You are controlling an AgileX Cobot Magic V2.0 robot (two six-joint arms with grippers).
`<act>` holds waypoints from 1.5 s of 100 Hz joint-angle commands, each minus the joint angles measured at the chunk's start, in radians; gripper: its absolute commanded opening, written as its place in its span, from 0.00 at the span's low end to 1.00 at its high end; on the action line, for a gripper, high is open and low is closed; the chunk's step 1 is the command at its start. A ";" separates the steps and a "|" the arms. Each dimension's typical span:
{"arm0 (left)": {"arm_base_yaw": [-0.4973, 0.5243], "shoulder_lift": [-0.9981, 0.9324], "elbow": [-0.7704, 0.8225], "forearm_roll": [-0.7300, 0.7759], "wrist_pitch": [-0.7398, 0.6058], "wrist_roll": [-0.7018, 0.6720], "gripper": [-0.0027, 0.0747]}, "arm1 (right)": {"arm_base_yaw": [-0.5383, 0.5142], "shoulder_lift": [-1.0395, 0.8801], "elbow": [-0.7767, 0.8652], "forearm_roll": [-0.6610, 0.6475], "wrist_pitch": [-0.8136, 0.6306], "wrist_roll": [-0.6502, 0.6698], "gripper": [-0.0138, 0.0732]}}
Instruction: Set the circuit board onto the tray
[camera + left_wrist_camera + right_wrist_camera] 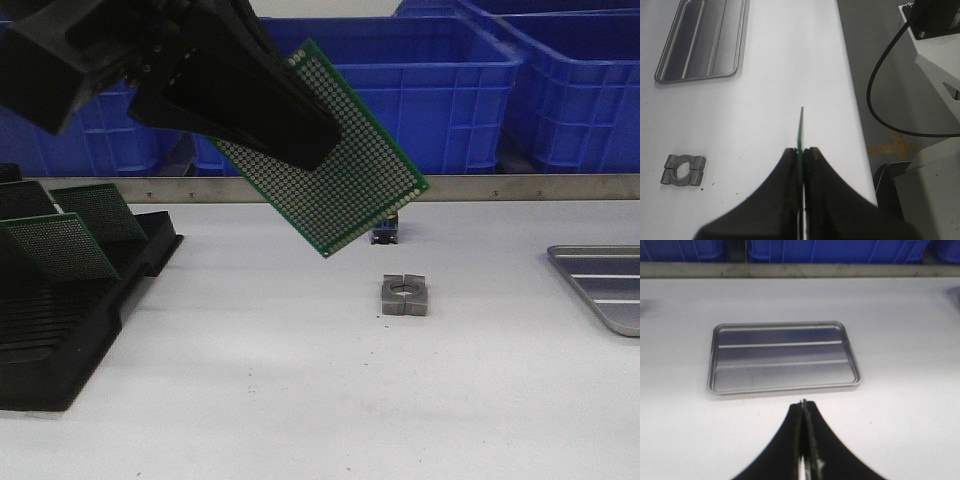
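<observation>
Front view: the left gripper (300, 120) hangs high over the white table (300, 400), clamped on a green perforated circuit board (340, 170) that is tilted, one corner pointing down. Only a corner of the grey tray (600, 285) shows at the right edge of this view. A small split metal clamp block (404, 295) lies on the table below and to the right of the board, with a small dark part (385, 232) just behind it. At the left stands a black slotted rack (70, 300) holding more green boards (60, 245); blue plastic bins (450, 90) line the back.

Left wrist view: the board (801, 140) appears edge-on, pinched between the two black fingers (782, 190) (a detail the front view hides). The tray (700, 42) lies well apart from the gripper (801, 165), far across the table, with the clamp block (684, 169) off to one side between them.

Right wrist view: this alone shows the whole tray (785, 357), flat on the table, two pale ribs across its floor, nothing on it. The right gripper (802, 410) hovers near the tray's long rim, its fingers (815, 450) pressed together on nothing.
</observation>
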State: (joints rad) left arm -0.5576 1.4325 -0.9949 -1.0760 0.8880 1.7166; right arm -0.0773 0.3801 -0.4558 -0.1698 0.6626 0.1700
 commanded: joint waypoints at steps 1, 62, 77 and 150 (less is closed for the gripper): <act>-0.006 -0.034 -0.030 -0.066 0.000 -0.005 0.01 | 0.002 0.093 -0.054 0.052 -0.039 -0.002 0.09; -0.006 -0.034 -0.030 -0.066 -0.001 -0.005 0.01 | 0.191 0.360 -0.095 0.828 -0.093 -0.798 0.73; -0.006 -0.034 -0.030 -0.066 -0.001 -0.005 0.01 | 0.292 0.434 -0.095 1.006 -0.074 -1.094 0.72; -0.006 -0.034 -0.030 -0.066 -0.002 -0.005 0.01 | 0.513 0.843 -0.269 1.402 0.050 -1.753 0.71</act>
State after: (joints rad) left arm -0.5576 1.4325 -0.9949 -1.0760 0.8849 1.7166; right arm 0.4170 1.1967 -0.6670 1.1803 0.6959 -1.5651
